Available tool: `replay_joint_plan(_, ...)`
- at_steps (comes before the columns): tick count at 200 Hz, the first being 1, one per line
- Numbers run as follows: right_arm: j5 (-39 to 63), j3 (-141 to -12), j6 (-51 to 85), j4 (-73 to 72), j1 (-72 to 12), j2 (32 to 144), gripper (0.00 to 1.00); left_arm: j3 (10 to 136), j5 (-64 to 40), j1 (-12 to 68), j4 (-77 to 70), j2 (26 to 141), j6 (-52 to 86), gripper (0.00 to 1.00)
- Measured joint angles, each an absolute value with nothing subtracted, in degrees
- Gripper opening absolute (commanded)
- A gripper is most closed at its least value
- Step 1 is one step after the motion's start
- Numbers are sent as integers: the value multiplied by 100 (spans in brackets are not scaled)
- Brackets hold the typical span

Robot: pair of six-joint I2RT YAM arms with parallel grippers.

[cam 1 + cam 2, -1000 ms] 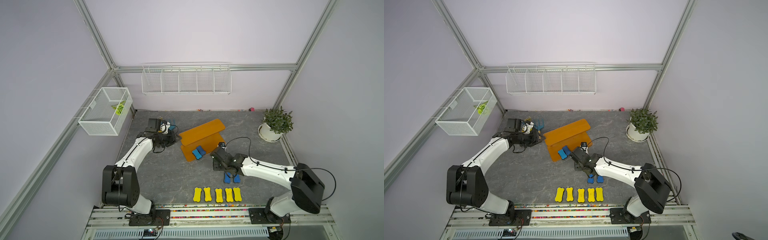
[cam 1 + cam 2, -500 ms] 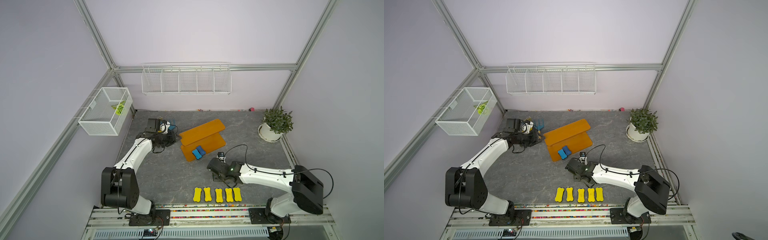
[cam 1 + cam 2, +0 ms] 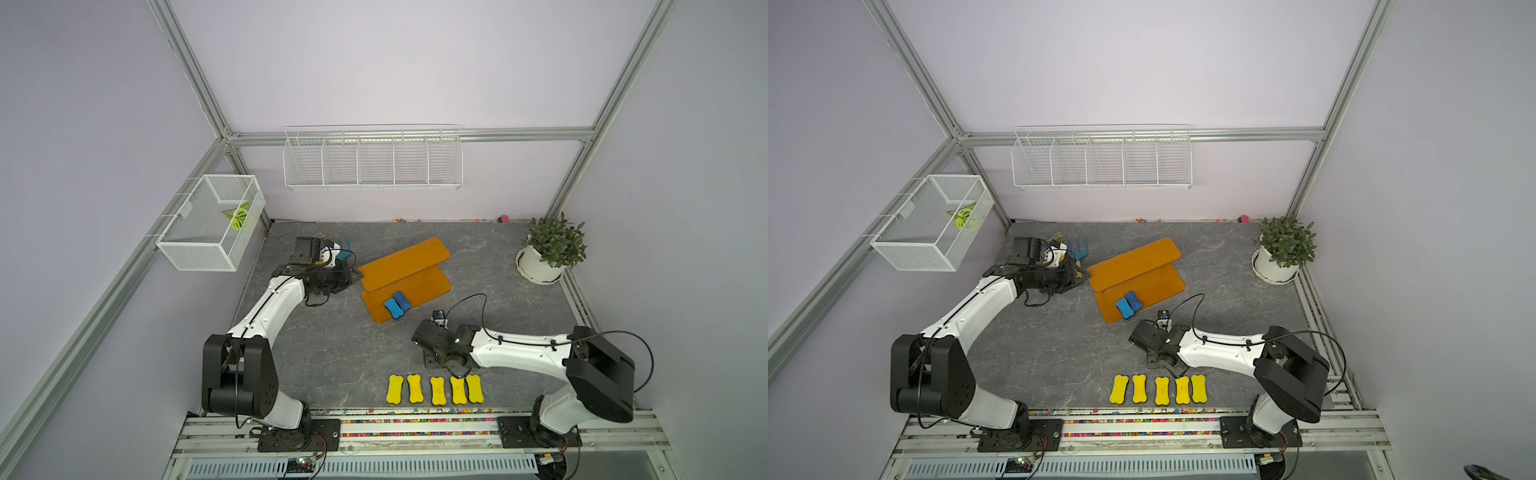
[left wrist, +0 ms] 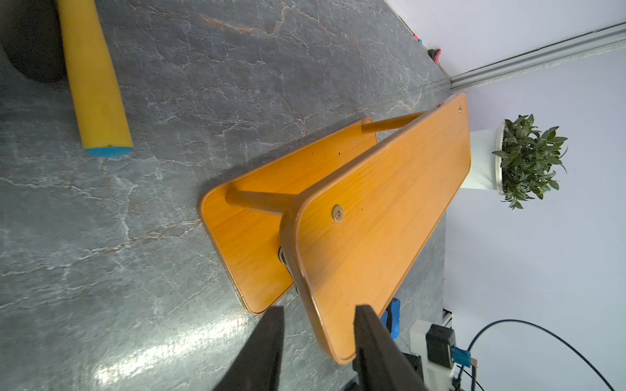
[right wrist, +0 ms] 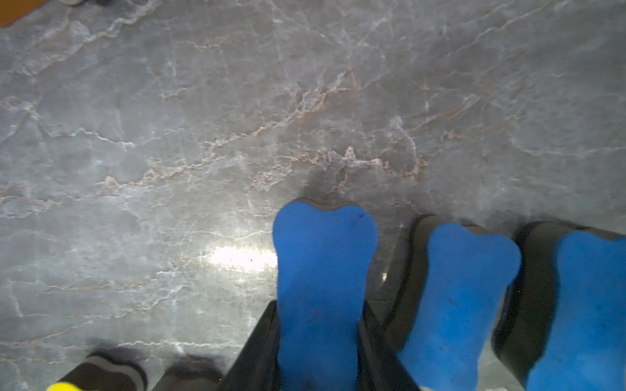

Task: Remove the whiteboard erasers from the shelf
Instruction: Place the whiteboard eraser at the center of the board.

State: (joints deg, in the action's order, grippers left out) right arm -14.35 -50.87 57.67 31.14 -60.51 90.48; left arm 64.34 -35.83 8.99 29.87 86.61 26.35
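1. Landmark first: the small orange two-tier wooden shelf [image 3: 405, 259] sits on the grey marble-look tabletop [image 3: 332, 345].
2. On the shelf's lower board, toward the end nearest the left arm, we've got two blue-topped bone-shaped foam erasers [image 3: 392, 308] side by side.
3. Out in front of the shelf, the right end effector [image 5: 318, 304] is clamped on a third blue-topped eraser [image 5: 323, 257], one finger on each side, low over the tabletop.
4. Just beside that one lie two more blue ones [image 5: 457, 291].
5. Further out in front of the shelf, five yellow-topped erasers [image 3: 437, 390] lie in a row.
6. The left end effector [image 4: 320, 307] is at the shelf's end. Its jaws are partway apart, either side of the upper board's rim, and we can't tell if they're actually pinching it.
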Motion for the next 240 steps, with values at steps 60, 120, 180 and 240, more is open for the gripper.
replay_joint_plan(60, -1323, -5035, 5789, 3096, -6051, 9111, 35, 6434, -3581, 899, 2989, 8661, 2635, 40)
replay_joint_plan(120, -1321, -4987, 5782, 3081, -6051, 9111, 40, 6434, -3583, 899, 2989, 8661, 2635, 40)
replay_joint_plan(180, -1321, -4987, 5758, 3061, -6051, 9109, 42, 6434, -3581, 899, 2989, 8661, 2639, 40)
replay_joint_plan(240, -1347, -4989, 5627, 3079, -6051, 9000, 49, 6434, -3581, 899, 2989, 8661, 2648, 41)
